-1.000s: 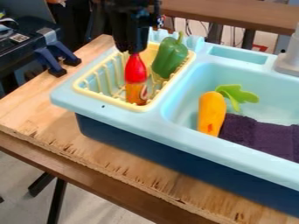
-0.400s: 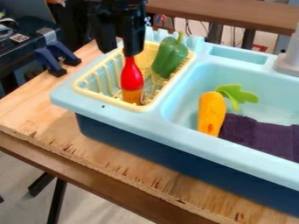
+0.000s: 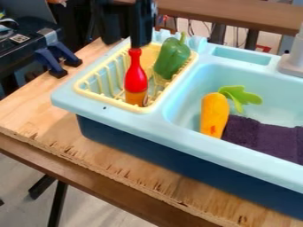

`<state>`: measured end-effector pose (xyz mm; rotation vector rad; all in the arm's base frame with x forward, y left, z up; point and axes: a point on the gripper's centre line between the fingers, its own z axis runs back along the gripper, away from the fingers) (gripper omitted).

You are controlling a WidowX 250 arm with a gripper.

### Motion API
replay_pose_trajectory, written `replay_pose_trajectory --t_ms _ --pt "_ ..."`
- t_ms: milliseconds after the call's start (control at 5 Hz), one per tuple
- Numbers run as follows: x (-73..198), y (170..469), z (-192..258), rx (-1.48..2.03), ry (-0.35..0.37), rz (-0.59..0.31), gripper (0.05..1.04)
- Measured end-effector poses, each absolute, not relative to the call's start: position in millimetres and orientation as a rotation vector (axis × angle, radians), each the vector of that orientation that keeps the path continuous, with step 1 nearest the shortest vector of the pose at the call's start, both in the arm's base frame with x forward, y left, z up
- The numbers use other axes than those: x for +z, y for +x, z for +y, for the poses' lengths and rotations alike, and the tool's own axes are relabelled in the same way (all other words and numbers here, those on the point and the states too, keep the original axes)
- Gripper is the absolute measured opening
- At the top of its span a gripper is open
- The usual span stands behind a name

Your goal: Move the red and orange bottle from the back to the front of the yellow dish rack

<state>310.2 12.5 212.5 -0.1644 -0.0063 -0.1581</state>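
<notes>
Bench (image 3: 35,104): wooden, with a rough front edge; it bears the sink. The sink's near corner sits close to that edge, so a hard shove might shift it outward.
Sink (image 3: 139,119): light blue above, dark blue on its side, with a basin beside the rack. Its raised rim could catch a thing carried too low.
Rack (image 3: 109,101): pale yellow, slatted, set at the sink's left end in the view. Its upright slats could snag a bottle pulled out at a slant, and the rack could lift with it.
Tool (image 3: 125,43): open, its two fingers well spread, above the rack. The finger nearer the pepper is right at the bottle's tip; whether they touch, I cannot tell. Lowering it here could press on the tip, and closing could miss it, since the tip lies below that finger rather than midway.
Purple cloth (image 3: 260,137): folded in the basin, against the carrot; dragging one may drag the other.
Bottle (image 3: 136,80): red above, orange below, roughly upright in the rack. Its narrow, tapered top offers little to grip, so an off-centre push could topple it.
Green pepper (image 3: 172,57): in the rack just beside the bottle, where a sideways swing could knock it.
Carrot (image 3: 213,115): orange with green leaves, in the basin; its rounded body may roll if bumped.
</notes>
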Motion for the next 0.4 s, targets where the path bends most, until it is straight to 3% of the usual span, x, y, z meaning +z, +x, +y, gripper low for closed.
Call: replay_pose_trajectory --t_ms 200,400 --pt "247 301 4 -0.173 -0.196 -0.076 1.003" --pt "266 300 -9 -0.233 -0.180 -0.101 1.003"
